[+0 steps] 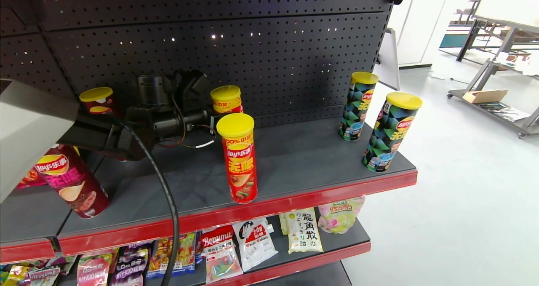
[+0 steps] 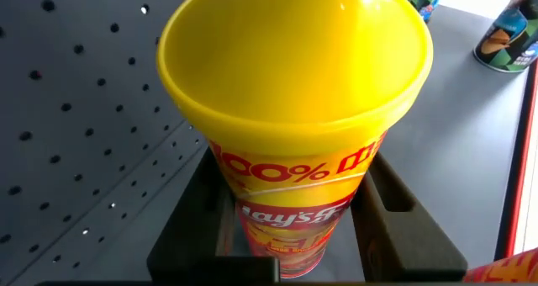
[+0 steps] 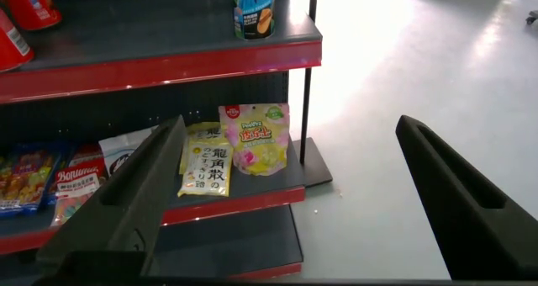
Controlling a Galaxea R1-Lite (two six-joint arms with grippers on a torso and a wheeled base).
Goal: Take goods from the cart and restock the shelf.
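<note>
My left gripper is at the back of the grey shelf, by the pegboard, shut on a red chips can with a yellow lid. The can stands upright between both fingers; its base is hidden. Another red chips can stands in front of it near the shelf's red edge. My right gripper hangs open and holds nothing, facing the lower shelves and the floor.
Two blue-green cans stand at the shelf's right end. A dark red can and a red can stand on the left. Snack bags fill the lower shelf. Open floor lies to the right.
</note>
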